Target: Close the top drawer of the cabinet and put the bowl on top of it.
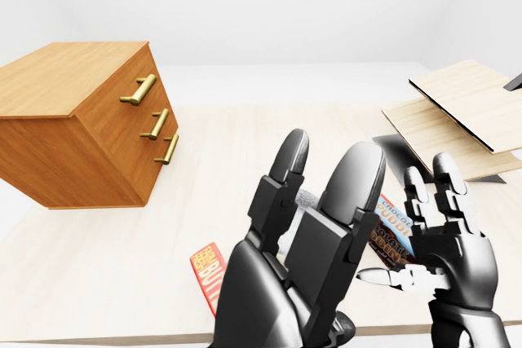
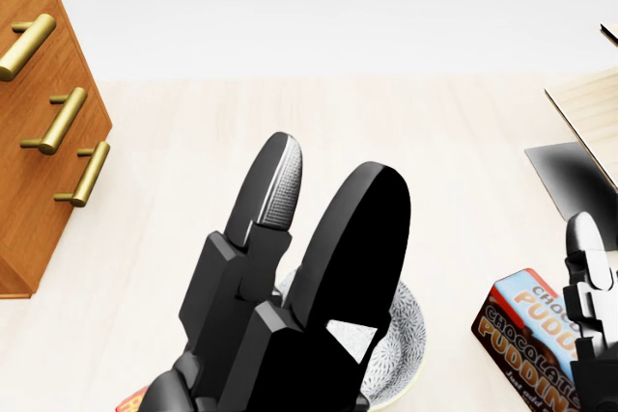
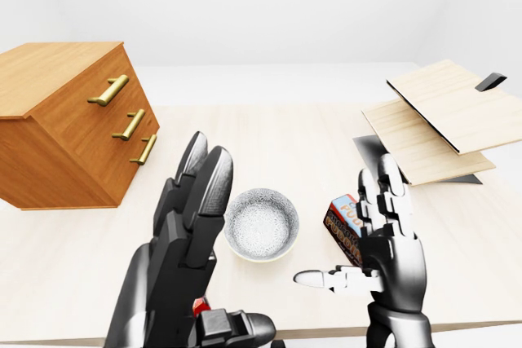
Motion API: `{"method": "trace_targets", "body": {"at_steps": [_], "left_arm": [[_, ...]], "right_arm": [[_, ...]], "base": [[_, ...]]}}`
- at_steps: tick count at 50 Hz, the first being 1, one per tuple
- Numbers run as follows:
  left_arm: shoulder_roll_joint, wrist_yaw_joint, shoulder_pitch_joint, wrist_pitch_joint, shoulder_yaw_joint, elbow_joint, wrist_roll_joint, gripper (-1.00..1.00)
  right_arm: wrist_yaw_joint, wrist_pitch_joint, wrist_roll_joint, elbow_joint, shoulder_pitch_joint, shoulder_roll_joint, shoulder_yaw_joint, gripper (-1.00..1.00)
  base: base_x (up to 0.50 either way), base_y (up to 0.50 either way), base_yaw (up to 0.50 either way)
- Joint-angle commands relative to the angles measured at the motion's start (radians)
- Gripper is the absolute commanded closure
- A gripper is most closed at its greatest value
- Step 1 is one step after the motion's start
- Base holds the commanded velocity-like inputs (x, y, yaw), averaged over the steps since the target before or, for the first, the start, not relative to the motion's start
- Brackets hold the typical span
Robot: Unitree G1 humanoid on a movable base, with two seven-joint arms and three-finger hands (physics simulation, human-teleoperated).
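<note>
While the left hand (image 3: 183,242) and right hand (image 3: 390,246) are standing spread, grasping nothing, the one bowl (image 3: 261,224) is sitting between them near the worktop's (image 3: 310,136) bottom edge in the right-eye view, well apart from the one cabinet (image 3: 57,112) at its left edge.

Our left hand (image 2: 280,320) fills the lower middle, its fingers (image 2: 273,185) stretched straight toward the top and closed round nothing. It covers most of the bowl (image 2: 408,340), whose patterned rim shows only at the hand's right. The cabinet (image 2: 29,151) stands at the left edge with three brass handles (image 2: 60,121). At lower right we see the pudding box (image 2: 512,325) on the table (image 2: 435,142) — our right hand (image 2: 591,335) overlaps its right end.
</note>
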Motion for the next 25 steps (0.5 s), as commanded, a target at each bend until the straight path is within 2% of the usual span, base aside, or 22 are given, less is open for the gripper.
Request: {"method": "trace_targets", "body": {"at_steps": [1, 8, 13, 17, 25], "left_arm": [[-0.009, -0.013, 0.011, 0.000, -0.042, 0.009, 0.103, -1.00], [-0.023, -0.043, 0.005, 0.000, -0.057, 0.019, 0.149, -1.00], [-0.035, -0.040, -0.003, 0.000, -0.048, 0.041, 0.196, -1.00], [-0.026, -0.025, -0.002, 0.000, -0.033, 0.058, 0.186, -1.00], [-0.036, -0.046, -0.006, 0.000, -0.012, 0.066, 0.210, -1.00]], "right_arm": [[0.008, 0.005, 0.007, -0.004, -0.004, 0.007, -0.012, -1.00], [0.011, 0.014, 0.015, -0.012, -0.004, 0.008, -0.022, -1.00], [0.015, 0.017, 0.015, -0.014, -0.006, 0.011, -0.026, -1.00], [0.020, 0.015, 0.016, -0.016, -0.003, 0.015, -0.027, -1.00], [0.019, 0.019, 0.012, -0.020, -0.004, 0.017, -0.026, -1.00]], "base": [[0.00, 0.00, 0.00], [0.00, 0.00, 0.00], [0.00, 0.00, 0.00], [0.00, 0.00, 0.00], [0.00, 0.00, 0.00]]}}
